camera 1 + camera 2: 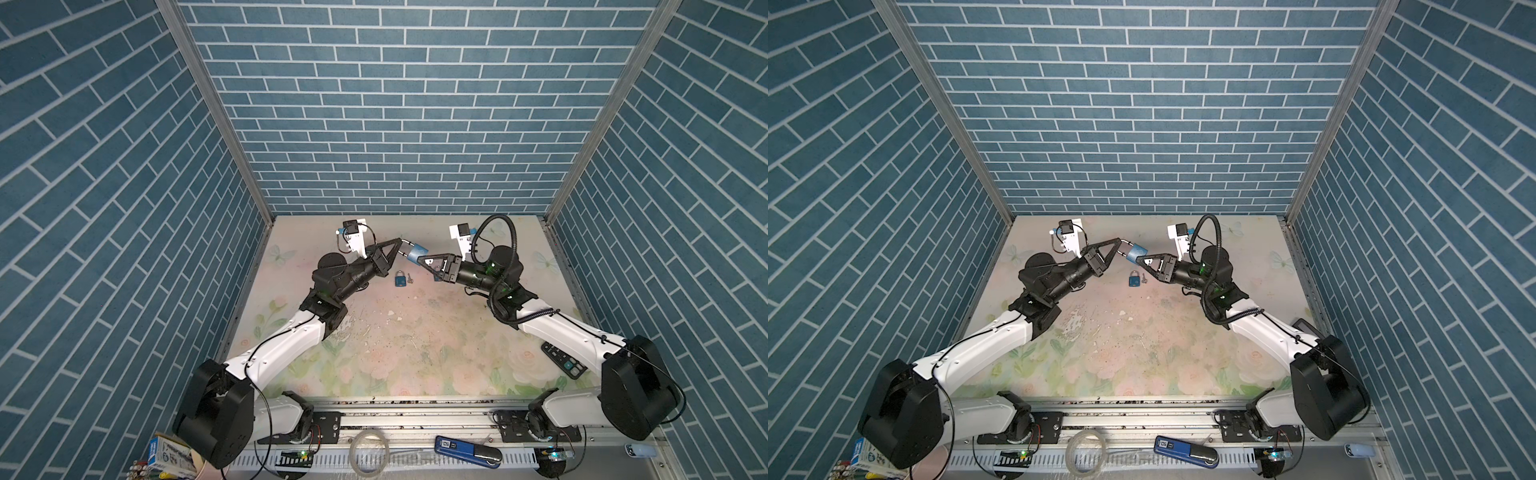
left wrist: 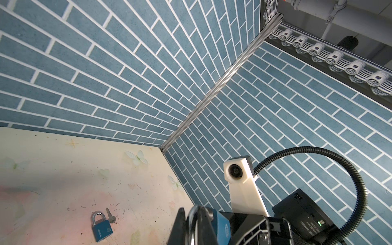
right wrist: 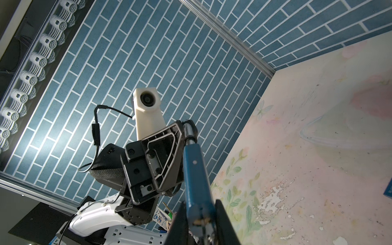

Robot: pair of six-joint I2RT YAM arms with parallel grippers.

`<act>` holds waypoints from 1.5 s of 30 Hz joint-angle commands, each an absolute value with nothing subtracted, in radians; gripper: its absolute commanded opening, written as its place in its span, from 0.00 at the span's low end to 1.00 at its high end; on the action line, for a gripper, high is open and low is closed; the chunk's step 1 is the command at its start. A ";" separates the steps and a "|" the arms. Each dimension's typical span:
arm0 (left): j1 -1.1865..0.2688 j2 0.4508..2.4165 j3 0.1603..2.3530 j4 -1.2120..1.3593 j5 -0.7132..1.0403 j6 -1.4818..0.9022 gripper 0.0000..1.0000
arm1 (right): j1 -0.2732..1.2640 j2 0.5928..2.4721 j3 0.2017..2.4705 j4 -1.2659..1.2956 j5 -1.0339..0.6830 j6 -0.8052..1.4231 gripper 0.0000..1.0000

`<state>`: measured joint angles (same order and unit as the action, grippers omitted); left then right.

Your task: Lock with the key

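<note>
Held aloft between two machines: the white-and-black left arm and the matching right arm reach in from the near corners, elbows bent, forearms angled inward until their tips almost meet. The black left claw is pinched tight on the silver shackle of a blue metal padlock — the black right claw clamps its body from the opposite side.

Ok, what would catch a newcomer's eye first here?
The two black grippers meeting in mid-air above the rear of the floral table, sharing a blue metal padlock: left gripper on its silver shackle, right gripper on its body. Below them a second blue padlock lies flat with a small silver key beside it.
</note>
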<state>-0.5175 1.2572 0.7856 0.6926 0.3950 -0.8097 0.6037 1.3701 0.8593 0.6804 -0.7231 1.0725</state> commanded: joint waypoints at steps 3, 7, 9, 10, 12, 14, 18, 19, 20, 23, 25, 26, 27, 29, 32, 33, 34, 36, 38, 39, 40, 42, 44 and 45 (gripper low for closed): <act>-0.595 1.290 0.747 0.651 0.627 -0.740 0.00 | 0.626 1.336 0.968 0.839 -0.720 1.156 0.00; -0.602 1.293 0.752 0.664 0.634 -0.736 0.00 | 0.627 1.340 0.968 0.839 -0.714 1.164 0.00; -0.617 1.302 0.762 0.667 0.638 -0.737 0.00 | 0.627 1.344 0.967 0.844 -0.714 1.163 0.00; -0.628 1.307 0.764 0.669 0.637 -0.735 0.00 | 0.627 1.348 0.968 0.857 -0.713 1.170 0.00; -0.641 1.317 0.766 0.671 0.634 -0.730 0.00 | 0.629 1.357 0.973 0.873 -0.716 1.184 0.00; -0.643 1.322 0.762 0.687 0.638 -0.741 0.00 | 0.632 1.358 0.976 0.864 -0.717 1.177 0.00; -0.665 1.322 0.768 0.700 0.639 -0.759 0.00 | 0.635 1.361 0.981 0.850 -0.721 1.164 0.00; -0.674 1.325 0.772 0.696 0.636 -0.757 0.00 | 0.636 1.364 0.983 0.848 -0.723 1.163 0.00; -0.683 1.326 0.775 0.692 0.631 -0.752 0.00 | 0.637 1.365 0.984 0.847 -0.723 1.160 0.00; -0.695 1.335 0.780 0.687 0.633 -0.750 0.00 | 0.639 1.368 0.992 0.825 -0.723 1.144 0.00; -0.696 1.344 0.787 0.681 0.640 -0.750 0.00 | 0.642 1.373 0.995 0.816 -0.725 1.138 0.00; -0.697 1.344 0.789 0.681 0.641 -0.752 0.00 | 0.643 1.375 0.999 0.806 -0.724 1.134 0.00; -0.700 1.347 0.792 0.677 0.643 -0.753 0.00 | 0.644 1.377 1.001 0.798 -0.726 1.126 0.00; -0.708 1.351 0.800 0.667 0.647 -0.752 0.00 | 0.644 1.379 1.002 0.784 -0.723 1.113 0.00; -0.728 1.355 0.803 0.657 0.652 -0.747 0.00 | 0.644 1.386 1.014 0.768 -0.728 1.100 0.00; -0.734 1.358 0.804 0.658 0.654 -0.747 0.00 | 0.644 1.390 1.018 0.767 -0.731 1.097 0.00; -0.738 1.360 0.802 0.657 0.652 -0.749 0.00 | 0.644 1.393 1.023 0.765 -0.734 1.095 0.00; -0.748 1.364 0.799 0.660 0.653 -0.751 0.00 | 0.645 1.400 1.029 0.763 -0.734 1.090 0.00; -0.755 1.368 0.802 0.655 0.657 -0.752 0.00 | 0.645 1.406 1.030 0.761 -0.734 1.084 0.00; -0.756 1.366 0.800 0.654 0.658 -0.752 0.00 | 0.644 1.407 1.029 0.759 -0.730 1.083 0.00; -0.758 1.363 0.798 0.649 0.657 -0.752 0.00 | 0.644 1.406 1.029 0.759 -0.731 1.081 0.00; -0.755 1.337 0.793 0.603 0.640 -0.720 0.00 | 0.644 1.399 1.024 0.757 -0.729 1.076 0.00; -0.753 1.310 0.800 0.548 0.625 -0.686 0.00 | 0.644 1.385 1.018 0.731 -0.726 1.057 0.00; -0.752 1.301 0.809 0.523 0.625 -0.677 0.00 | 0.644 1.374 1.013 0.716 -0.723 1.045 0.00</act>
<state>-0.5964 1.2919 0.8162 0.7498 0.2577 -0.7586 0.5888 1.3800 0.9394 0.6273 -0.7334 1.1206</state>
